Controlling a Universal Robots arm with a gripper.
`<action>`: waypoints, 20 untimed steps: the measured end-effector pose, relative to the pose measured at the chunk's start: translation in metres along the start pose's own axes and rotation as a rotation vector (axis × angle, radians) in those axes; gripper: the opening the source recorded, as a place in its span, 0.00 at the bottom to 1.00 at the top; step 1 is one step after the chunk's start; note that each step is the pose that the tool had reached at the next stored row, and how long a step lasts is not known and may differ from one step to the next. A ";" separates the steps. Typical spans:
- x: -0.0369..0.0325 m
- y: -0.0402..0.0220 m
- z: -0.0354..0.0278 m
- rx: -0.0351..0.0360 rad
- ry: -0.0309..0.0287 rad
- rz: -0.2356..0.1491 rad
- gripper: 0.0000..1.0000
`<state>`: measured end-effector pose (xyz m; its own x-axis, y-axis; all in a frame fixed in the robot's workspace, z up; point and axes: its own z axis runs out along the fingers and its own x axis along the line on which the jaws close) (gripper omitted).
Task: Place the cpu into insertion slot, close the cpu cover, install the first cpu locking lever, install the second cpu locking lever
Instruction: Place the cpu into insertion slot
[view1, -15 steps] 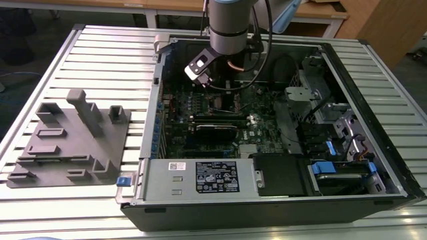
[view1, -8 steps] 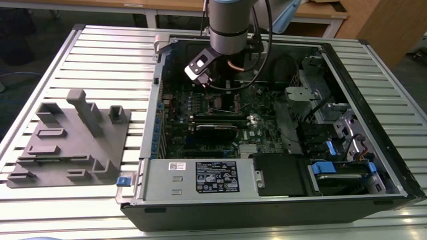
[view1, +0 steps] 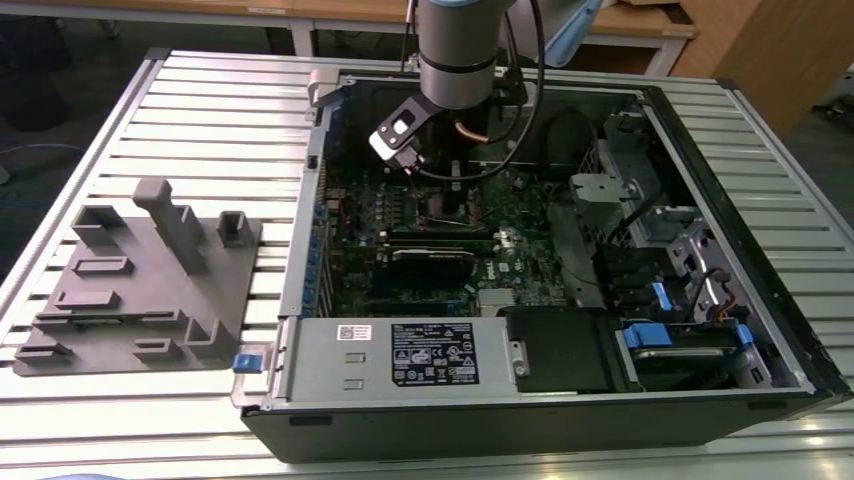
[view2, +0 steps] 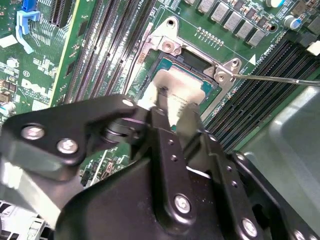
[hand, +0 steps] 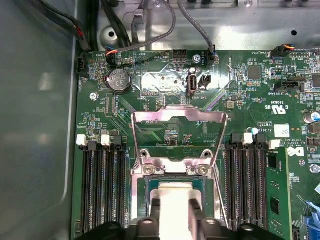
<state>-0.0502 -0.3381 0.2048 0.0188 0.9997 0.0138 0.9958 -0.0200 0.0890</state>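
End effector (view2: 172, 111) around square silver-grey cpu (view2: 177, 85)

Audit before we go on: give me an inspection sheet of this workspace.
Surface: slatted metal table, with the open computer case on it.
Job's things: cpu at the insertion slot; cpu cover flipped open; thin lever rod unlatched.
Clutter: grey fixture block beside the case.
Grippers: gripper closing on the cpu.
Cables: black cable hanging from the arm; grey wires along the case wall.
Surroundings: wooden desks behind the table.
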 end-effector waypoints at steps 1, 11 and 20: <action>0.0000 0.0000 0.0000 0.0000 0.0000 0.000 0.31; 0.0000 0.0000 -0.0001 0.0000 -0.0001 0.000 0.11; 0.0001 0.0004 0.0011 0.0337 -0.0005 0.001 0.11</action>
<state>-0.0497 -0.3380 0.2038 0.0194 0.9997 0.0134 0.9983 -0.0201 0.0554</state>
